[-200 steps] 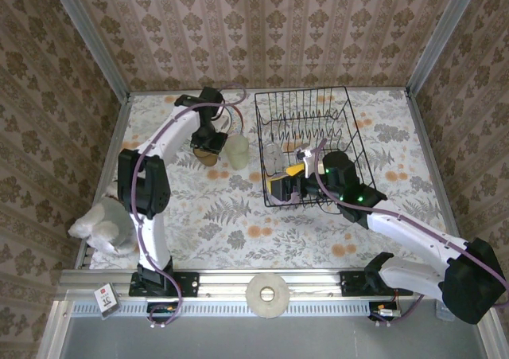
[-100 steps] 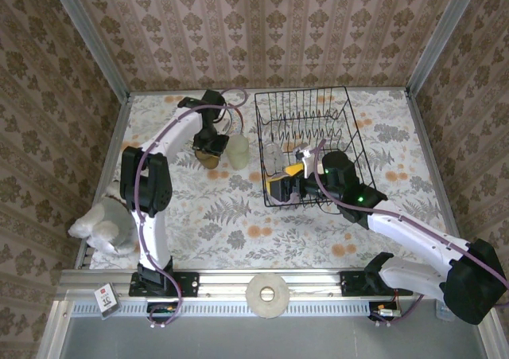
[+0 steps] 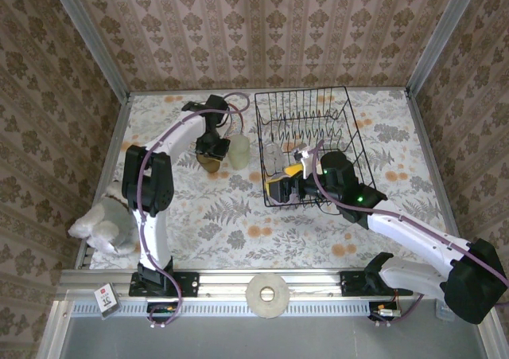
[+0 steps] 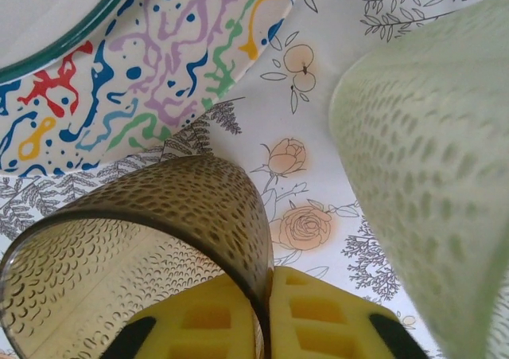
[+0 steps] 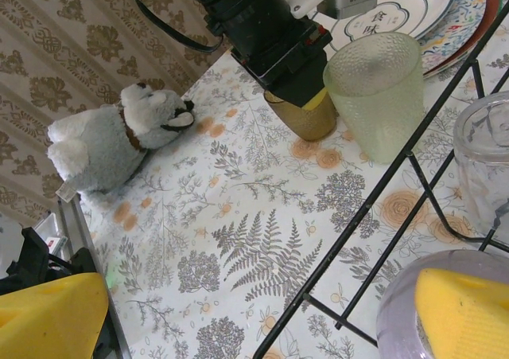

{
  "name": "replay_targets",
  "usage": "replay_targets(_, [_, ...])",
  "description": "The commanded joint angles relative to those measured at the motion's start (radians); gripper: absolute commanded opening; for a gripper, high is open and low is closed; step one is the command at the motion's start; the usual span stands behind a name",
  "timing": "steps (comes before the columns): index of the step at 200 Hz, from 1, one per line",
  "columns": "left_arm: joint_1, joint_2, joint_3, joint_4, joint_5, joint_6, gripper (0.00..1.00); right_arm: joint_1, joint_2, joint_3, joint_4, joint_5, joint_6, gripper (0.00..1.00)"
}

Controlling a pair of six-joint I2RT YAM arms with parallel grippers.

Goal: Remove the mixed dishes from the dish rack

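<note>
left gripper (image 4: 266,303) has edged right, pinching the wall of the amber cup (image 4: 183,208) beside the pale green tumbler (image 4: 429,152)

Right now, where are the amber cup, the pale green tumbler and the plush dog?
amber cup (image 4: 191,208), left wrist view, dimpled outer wall
pale green tumbler (image 5: 372,96), right wrist view, side wall
plush dog (image 5: 103,148), right wrist view, its body
</note>
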State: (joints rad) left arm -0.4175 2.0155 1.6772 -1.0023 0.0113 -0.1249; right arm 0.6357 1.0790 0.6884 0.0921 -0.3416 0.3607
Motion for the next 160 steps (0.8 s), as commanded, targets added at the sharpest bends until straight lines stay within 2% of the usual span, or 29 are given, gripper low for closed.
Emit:
replay_targets(1, [-0.007,-0.010,-0.013,-0.001,-0.008,-0.014,0.17,0.009,-0.007,0.031,-0.015,0.033,-0.026,1.00])
replay_targets(18, [-0.013,-0.018,-0.014,-0.006,-0.017,-0.011,0.21,0.013,-0.003,0.034,-0.016,0.027,-0.025,1.00])
replay_targets(101, [-0.021,-0.110,-0.043,-0.045,-0.060,0.002,0.30,0.025,-0.004,0.037,-0.025,0.039,-0.037,1.00])
replay_targets(160, [-0.023,-0.268,-0.077,-0.067,-0.086,0.021,0.40,0.035,-0.014,0.044,-0.052,0.068,-0.058,1.00])
